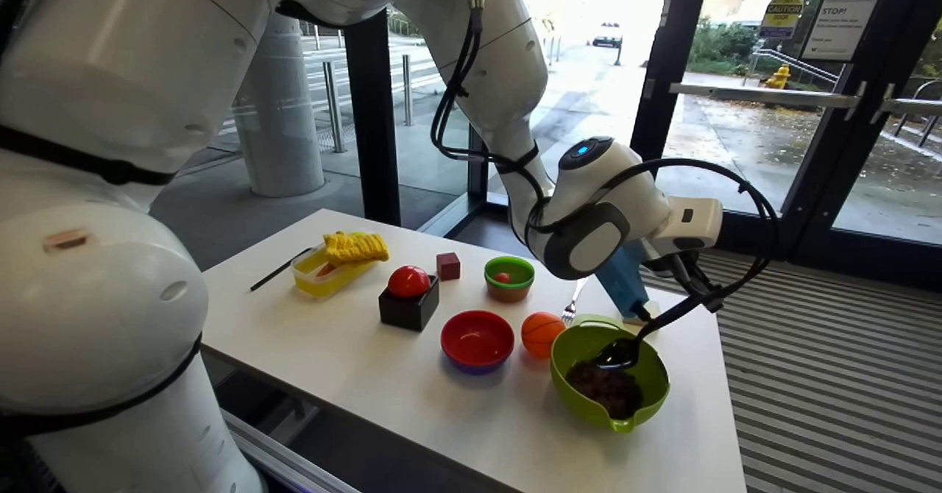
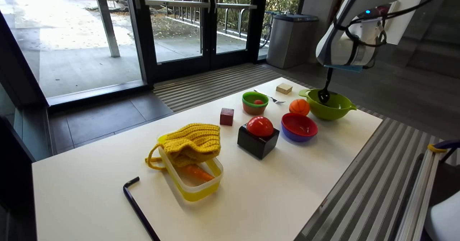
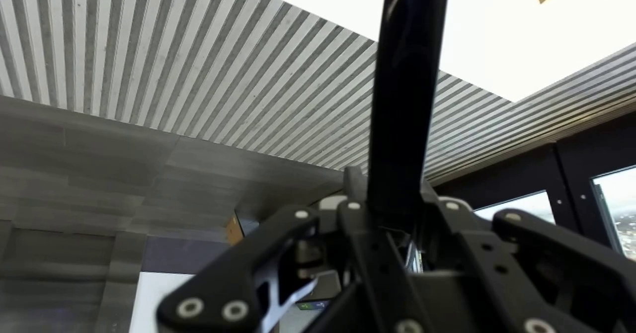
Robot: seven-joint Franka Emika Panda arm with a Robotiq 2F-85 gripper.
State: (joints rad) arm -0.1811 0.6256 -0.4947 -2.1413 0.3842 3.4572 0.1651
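My gripper [image 3: 392, 189] is shut on the handle of a black spoon [image 3: 407, 84], which rises through the top of the wrist view. In an exterior view the spoon [image 1: 618, 354] slants down from the gripper [image 1: 705, 296], its head inside a green bowl [image 1: 659, 405]. Dark brown crumbly stuff [image 1: 607, 391] lies at the bottom of this bowl; whether the spoon touches it I cannot tell. From another angle, the spoon [image 2: 324, 95] hangs steeply into the green bowl [image 2: 341, 112], while the arm hides the jaws.
Beside the green bowl are an orange ball [image 1: 542, 335] and a red bowl [image 1: 478, 340]. Farther along the table stand a green-rimmed cup [image 1: 509, 278], a black box with a red dome [image 1: 409, 298], a maroon cube [image 2: 226, 116], a fork [image 2: 276, 100], a wooden block [image 2: 284, 88] and a yellow container [image 2: 194, 194].
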